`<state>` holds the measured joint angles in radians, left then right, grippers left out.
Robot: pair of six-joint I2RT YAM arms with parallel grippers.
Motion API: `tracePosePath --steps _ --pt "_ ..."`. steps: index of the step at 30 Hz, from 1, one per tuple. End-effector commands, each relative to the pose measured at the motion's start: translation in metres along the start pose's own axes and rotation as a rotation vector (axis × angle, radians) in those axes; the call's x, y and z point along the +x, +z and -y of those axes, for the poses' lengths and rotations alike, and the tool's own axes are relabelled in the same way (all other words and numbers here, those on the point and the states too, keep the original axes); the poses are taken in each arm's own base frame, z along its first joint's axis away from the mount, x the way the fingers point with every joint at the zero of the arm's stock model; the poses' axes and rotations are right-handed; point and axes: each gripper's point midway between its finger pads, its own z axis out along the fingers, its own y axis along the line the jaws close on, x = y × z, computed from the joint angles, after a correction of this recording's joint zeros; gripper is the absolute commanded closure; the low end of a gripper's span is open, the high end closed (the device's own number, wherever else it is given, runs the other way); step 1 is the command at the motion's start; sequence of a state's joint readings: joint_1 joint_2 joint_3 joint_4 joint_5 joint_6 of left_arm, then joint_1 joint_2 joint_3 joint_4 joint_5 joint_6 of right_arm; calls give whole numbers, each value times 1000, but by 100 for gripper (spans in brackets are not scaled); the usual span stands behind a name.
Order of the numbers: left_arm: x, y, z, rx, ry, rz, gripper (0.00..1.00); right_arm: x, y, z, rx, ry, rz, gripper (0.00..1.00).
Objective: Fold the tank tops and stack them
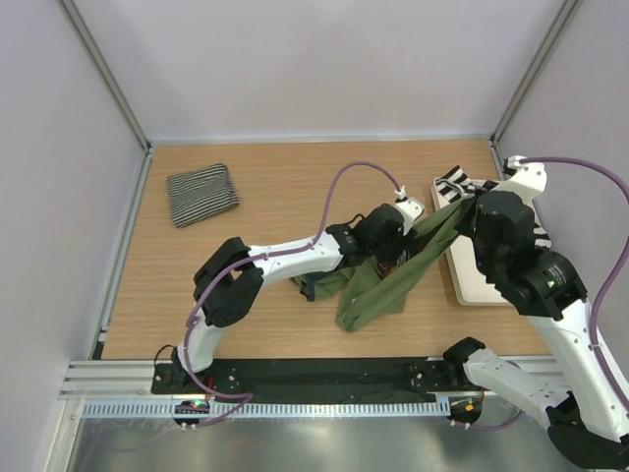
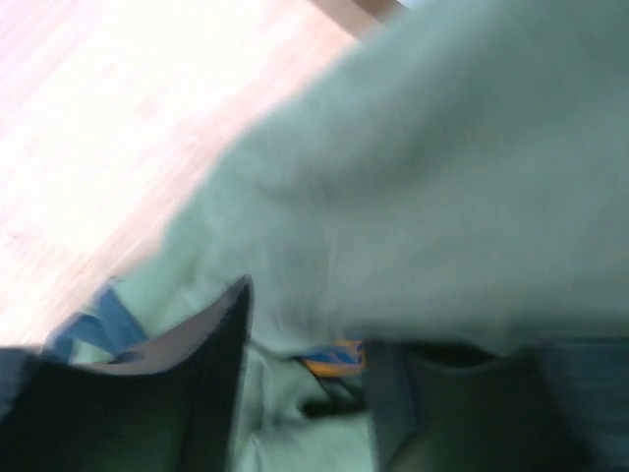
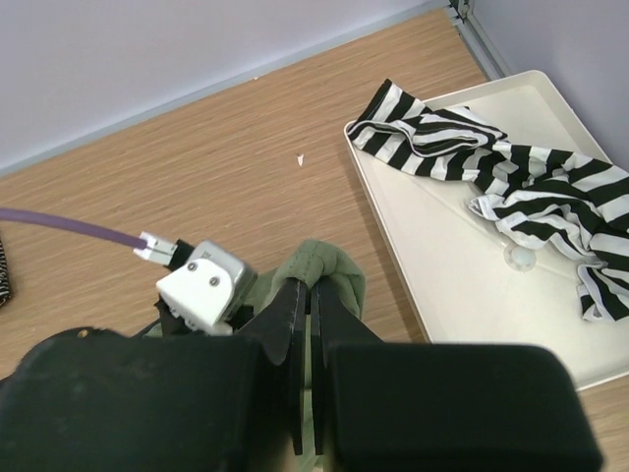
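Right pincer (image 3: 310,290) pinching olive top (image 3: 339,273), left pincer (image 1: 393,256) grip unclear, wooden table (image 1: 285,197), pale walls (image 1: 314,59)

Wooden table (image 1: 299,223) — plain pale walls (image 1: 324,59), metal corner posts (image 1: 103,74).

pinstripe tank top (image 1: 201,194) is showing fine black-and-white lines, far-left corner of the table (image 1: 275,167) | olive tank top (image 1: 378,295) is showing olive green with a blue-and-orange print | broad-stripe tank top (image 3: 491,167) is showing wide black-and-white bands | tray (image 3: 442,285) is showing plain cream | table is showing light wood grain | cable (image 3: 59,224) is showing purple
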<state>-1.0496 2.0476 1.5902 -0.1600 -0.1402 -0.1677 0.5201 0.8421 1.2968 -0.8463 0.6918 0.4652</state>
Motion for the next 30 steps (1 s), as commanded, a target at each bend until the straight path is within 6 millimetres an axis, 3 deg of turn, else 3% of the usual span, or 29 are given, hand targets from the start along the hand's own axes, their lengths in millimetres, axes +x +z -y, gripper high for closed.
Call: tracePosePath --steps 1,3,5,7,8,9,11,12,13,14,15,17,20,21,23,24,26,27,28,30 --pt "-7 10 -30 -175 18 -18 55 -26 -12 -2 -31 57 58 99" --pt "-12 11 -49 -259 -6 -29 60 -32 -16 -1 -33 69 72 99" --pt "-10 14 -67 -310 -47 -52 72 -42 -22 2 -32 86 96 99" --pt "-9 14 -98 -349 -162 -58 82 -48 -26 5 -28 93 107 99" --pt "-8 9 -109 -352 -204 -64 84 -54 -29 8 -15 105 125 99" --pt "-7 6 -133 -372 -267 -62 85 -57 -31 11 -8 108 133 99" --pt "2 0 -145 -346 -343 -72 85 -63 -33 15 16 113 152 99" --pt "-8 -13 -160 -355 -369 -40 85 -65 -34 17 22 113 158 99" --pt "-13 -20 -166 -360 -371 -11 85 -66 -33 17 30 112 159 99" --pt "-3 -25 -171 -374 -369 -24 85 -68 -34 17 27 112 165 99" --pt "-13 -38 -180 -388 -375 8 86 -69 -34 16 23 114 164 99" --pt "-10 -46 -186 -395 -361 6 100 -71 -33 13 11 121 167 99" --pt "-19 -62 -193 -393 -343 24 100 -71 -31 6 -5 126 164 99" --pt "-43 -95 -200 -440 -316 74 100 -69 -22 0 -1 105 157 99" --pt "-50 -109 -209 -492 -291 87 100 -68 -16 -4 6 90 156 99" --pt "-69 -134 -212 -508 -277 120 100 -69 -12 -5 18 83 161 99" --pt "-87 -166 -223 -574 -236 139 100 -72 -4 -11 30 78 168 99" --pt "-84 -184 -230 -629 -227 102 100 -80 -2 -9 57 86 193 99" --pt "-111 -212 -236 -677 -241 161 100 -84 0 -12 61 94 204 99" --pt "-130 -260 -249 -782 -268 175 100 -105 5 -24 54 120 242 99"
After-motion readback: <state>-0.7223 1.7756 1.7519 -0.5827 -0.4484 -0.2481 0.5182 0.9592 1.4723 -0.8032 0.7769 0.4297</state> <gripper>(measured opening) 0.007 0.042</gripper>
